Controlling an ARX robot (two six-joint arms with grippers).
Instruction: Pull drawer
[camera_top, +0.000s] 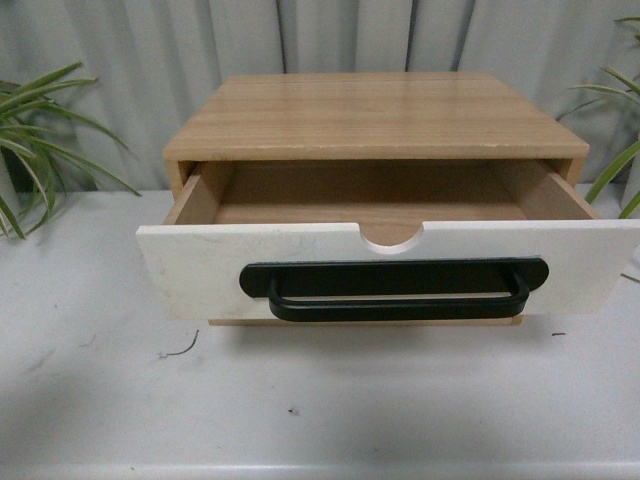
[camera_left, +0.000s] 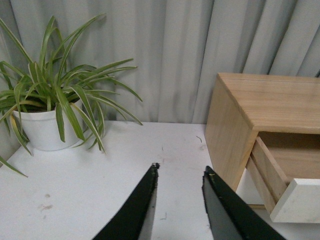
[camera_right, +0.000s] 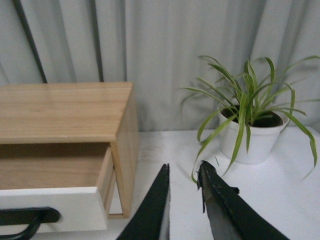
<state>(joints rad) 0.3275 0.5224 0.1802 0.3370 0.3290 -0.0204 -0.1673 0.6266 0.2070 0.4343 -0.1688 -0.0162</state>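
Standing pulled well out of the wooden cabinet (camera_top: 375, 115) on the white table (camera_top: 320, 410): the drawer (camera_top: 200, 265), white front forward, black bar handle (camera_top: 393, 292) under its half-round notch. Left gripper (camera_left: 182, 170): released, fingers apart, grasping nothing, off the cabinet's left side, near a potted plant (camera_left: 42, 130). Right gripper (camera_right: 184, 167): likewise released and unladen, off the cabinet's right side, near a second potted plant (camera_right: 250, 142).

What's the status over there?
Left pincer open, empty. Right pincer open, empty. Drawer pulled out. Nothing blocks handle.
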